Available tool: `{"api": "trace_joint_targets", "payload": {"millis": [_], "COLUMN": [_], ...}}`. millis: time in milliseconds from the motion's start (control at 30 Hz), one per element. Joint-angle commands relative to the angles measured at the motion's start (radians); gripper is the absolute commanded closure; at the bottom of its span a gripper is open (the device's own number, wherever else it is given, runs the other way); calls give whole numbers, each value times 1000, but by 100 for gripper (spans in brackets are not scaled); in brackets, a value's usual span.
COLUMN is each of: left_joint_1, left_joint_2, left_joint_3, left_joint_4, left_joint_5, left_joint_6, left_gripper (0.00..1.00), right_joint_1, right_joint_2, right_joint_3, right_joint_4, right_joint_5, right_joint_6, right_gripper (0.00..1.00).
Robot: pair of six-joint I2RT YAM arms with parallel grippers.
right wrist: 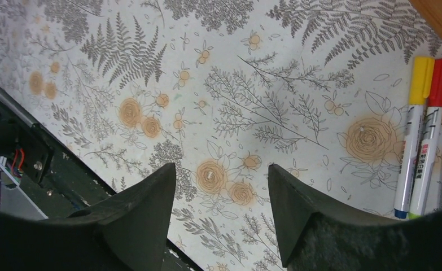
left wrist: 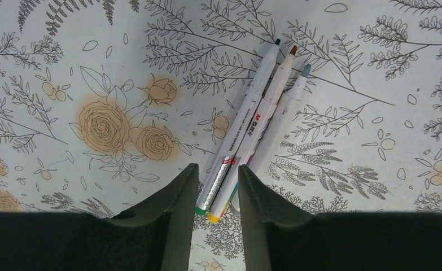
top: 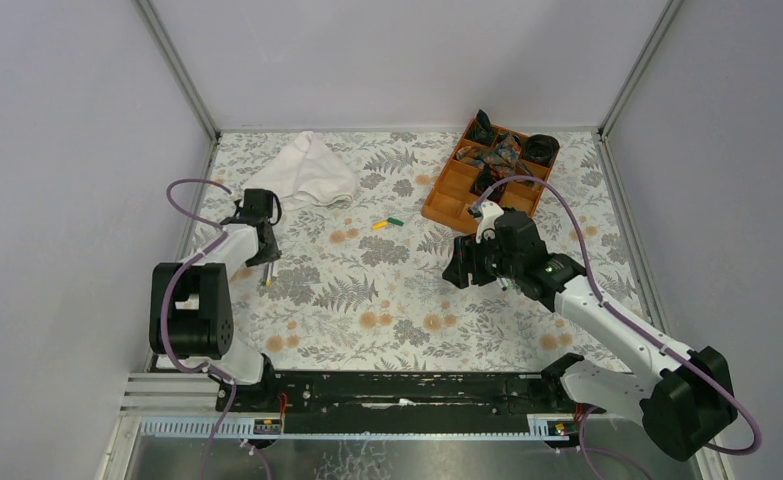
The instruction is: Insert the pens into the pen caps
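1. The left gripper is near the left edge of the table. Its fingers are almost closed and are closing in on a bunch of three pens. The bare tips point away from it, so I think they are ready to go into caps.
2. Two loose pen caps, one yellow and one green, lie side by side in the middle, nearer the far edge. They are well apart from the bunch, so the pens have to travel to them.
3. The right gripper is wide open and holds nothing. I think it is free to grab a cap.
4. Three capped pens lie together just beside it. These look finished.
5. An orange tray sits in the far right corner. A white cloth lies near the far left corner.
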State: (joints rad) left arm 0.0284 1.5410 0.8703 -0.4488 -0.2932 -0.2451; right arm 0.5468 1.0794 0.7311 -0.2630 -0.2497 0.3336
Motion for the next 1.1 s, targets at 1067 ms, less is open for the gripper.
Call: {"api": "trace_joint_targets", "payload": {"millis": [1067], "left_joint_1": [18], "left_joint_2": [119], "left_joint_3": [50], "left_joint_4": [-19], "left_joint_5": [-6], "left_joint_6": [28], "left_gripper": [76], "right_joint_1": [-4], "right_joint_2": [-57], "right_joint_3": [-48], "right_joint_4": [108], "right_joint_5": [-115], "right_joint_6": [80], "right_gripper": [32]}}
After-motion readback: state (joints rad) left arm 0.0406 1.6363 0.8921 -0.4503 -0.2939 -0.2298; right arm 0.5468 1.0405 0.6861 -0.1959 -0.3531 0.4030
